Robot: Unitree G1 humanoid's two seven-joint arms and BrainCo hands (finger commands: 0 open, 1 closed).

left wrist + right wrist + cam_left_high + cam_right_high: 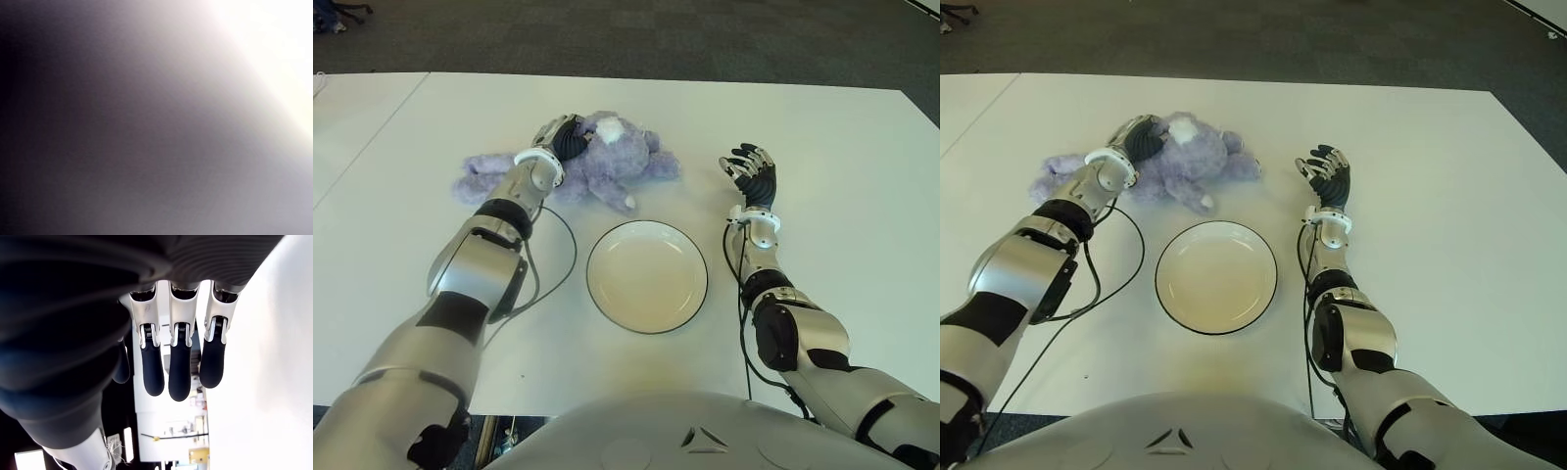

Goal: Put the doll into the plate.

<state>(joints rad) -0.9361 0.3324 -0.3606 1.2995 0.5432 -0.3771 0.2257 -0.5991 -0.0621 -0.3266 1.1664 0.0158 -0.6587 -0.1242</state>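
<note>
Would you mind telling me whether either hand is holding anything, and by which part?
The left hand lies on the purple plush doll, near its head; a closed grasp cannot be confirmed. The right hand is open, holding nothing.

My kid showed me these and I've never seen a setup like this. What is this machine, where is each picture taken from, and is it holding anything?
It is a humanoid robot with two arms and fingered hands. Two pictures come from cameras in its head, looking down at a white table; the other two from its wrists. On the table lie a fluffy purple stuffed doll and, nearer the robot, an empty cream plate with a dark rim. The left hand is on the doll; whether it grips is unclear, as its wrist view is blank. The right hand is open, holding nothing, to the plate's right.
</note>
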